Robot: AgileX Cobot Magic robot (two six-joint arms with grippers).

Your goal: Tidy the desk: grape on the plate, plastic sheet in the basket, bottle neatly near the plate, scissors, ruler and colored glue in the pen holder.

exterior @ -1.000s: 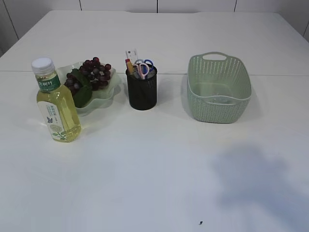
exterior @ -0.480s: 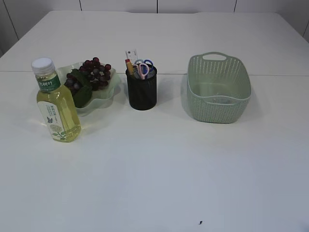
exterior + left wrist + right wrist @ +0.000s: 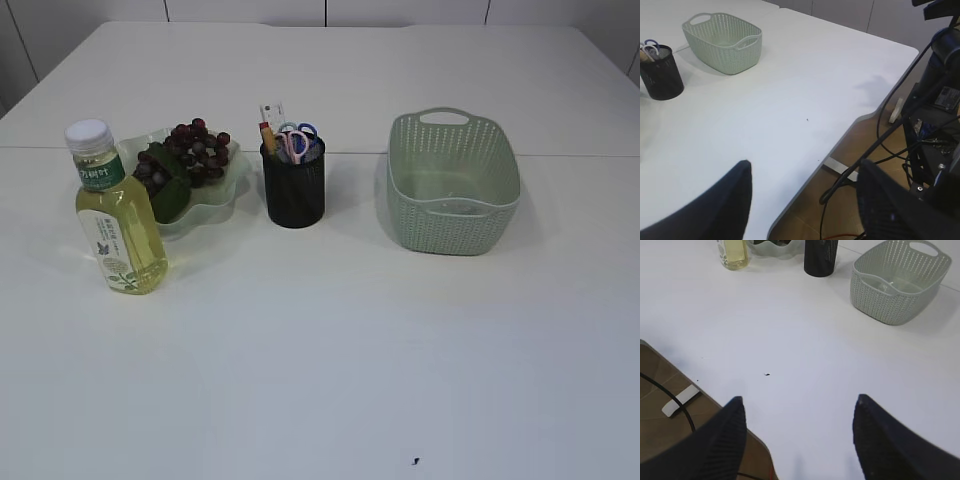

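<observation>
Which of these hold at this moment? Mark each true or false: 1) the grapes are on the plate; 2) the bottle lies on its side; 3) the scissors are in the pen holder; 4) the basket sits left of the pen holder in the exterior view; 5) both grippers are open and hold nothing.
1) The grapes sit on the plate: true.
2) False: the bottle stands upright, in front of the plate.
3) The scissors stick out of the pen holder: true.
4) False: the basket is right of the pen holder.
5) The left gripper and right gripper are open and empty: true.
</observation>
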